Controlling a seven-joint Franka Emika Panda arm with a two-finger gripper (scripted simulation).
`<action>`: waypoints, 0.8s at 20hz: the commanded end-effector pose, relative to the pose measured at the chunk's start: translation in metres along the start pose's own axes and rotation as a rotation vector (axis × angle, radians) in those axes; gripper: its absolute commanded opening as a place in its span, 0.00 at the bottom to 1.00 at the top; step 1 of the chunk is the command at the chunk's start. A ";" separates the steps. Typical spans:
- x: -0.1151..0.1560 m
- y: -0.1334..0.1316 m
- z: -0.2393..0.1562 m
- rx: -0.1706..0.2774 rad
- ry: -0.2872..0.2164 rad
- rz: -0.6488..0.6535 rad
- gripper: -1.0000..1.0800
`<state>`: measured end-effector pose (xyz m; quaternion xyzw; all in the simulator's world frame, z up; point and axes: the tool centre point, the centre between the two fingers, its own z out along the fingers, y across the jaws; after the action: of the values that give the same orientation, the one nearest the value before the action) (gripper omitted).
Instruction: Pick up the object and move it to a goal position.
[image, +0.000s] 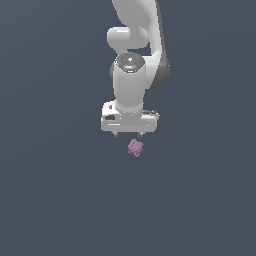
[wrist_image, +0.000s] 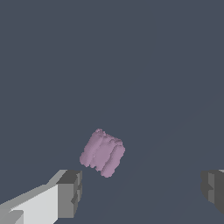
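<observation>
The object is a tiny pale pinkish-purple, lumpy, ridged block lying on the flat dark grey floor. In the exterior view it sits just below my white gripper, slightly toward that view's right. My gripper is open and empty, its jaws spread wide. In the wrist view the object lies ahead of the gripper, nearer one dark fingertip than the other fingertip, and touches neither.
The white arm rises behind the gripper in the exterior view. Plain dark grey floor surrounds the object on all sides.
</observation>
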<state>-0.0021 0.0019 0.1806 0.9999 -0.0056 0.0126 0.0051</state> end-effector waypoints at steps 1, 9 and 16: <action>0.000 0.000 0.000 0.000 0.000 0.000 0.96; 0.014 0.002 -0.007 0.001 0.033 -0.010 0.96; 0.015 0.002 -0.006 0.001 0.034 -0.007 0.96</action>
<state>0.0128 -0.0004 0.1882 0.9995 -0.0003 0.0301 0.0047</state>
